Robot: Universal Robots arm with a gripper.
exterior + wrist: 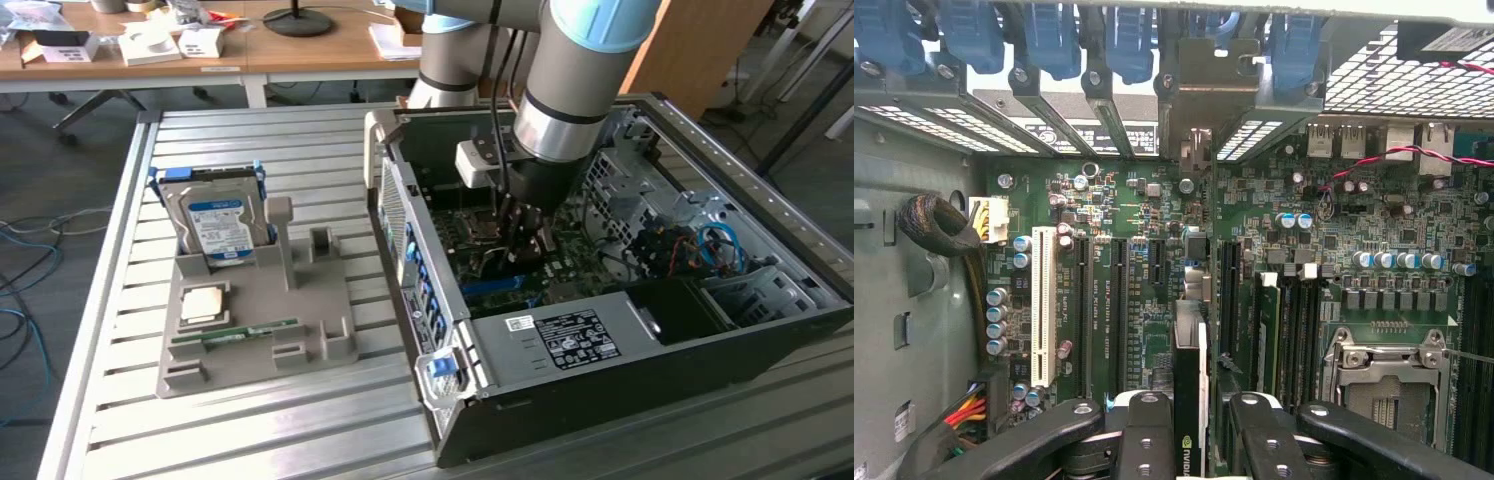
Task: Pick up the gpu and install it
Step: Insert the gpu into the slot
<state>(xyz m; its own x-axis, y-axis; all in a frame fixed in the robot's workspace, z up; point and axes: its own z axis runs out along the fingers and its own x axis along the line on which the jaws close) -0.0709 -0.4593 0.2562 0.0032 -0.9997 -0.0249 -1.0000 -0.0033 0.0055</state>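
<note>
Tool: the tool (523, 240) is clenched on the gpu (1190, 390), with its fingers (1144, 435) pressing the card's two flat faces. It is deep inside the open case (641, 330).
Gpu place: the card is held edge-on directly under the tool and hangs over the board (1154, 200). I cannot tell whether its lower edge touches the board.
Key relation: the gpu's long axis runs parallel to the long black slots (1104, 310), and one end points toward the bracket bays (1194, 110) at the case's rear wall. The card edge lies between the black slots and the memory slots (1269, 320). As I judge it, seating depends on lining up the card edge sideways over a slot.
Arm: the single arm comes down through the case's open side.
Close by: the memory slots are just beside the card, and the socket (1384, 375) lies beyond them. The white slot (1044, 300) is on the far side of the black slots.
Possible snags: the blue clips (1049, 35) stand in a row along the rear bays. The cable bundle (939, 225) is well apart from the card.
Outside the case: the tray (320, 330) sits on the counter (267, 430) at the exterior view's left. It holds an upright hard drive (220, 225), a chip (207, 300) and a flat memory stick (254, 331), all well apart from the tool.
</note>
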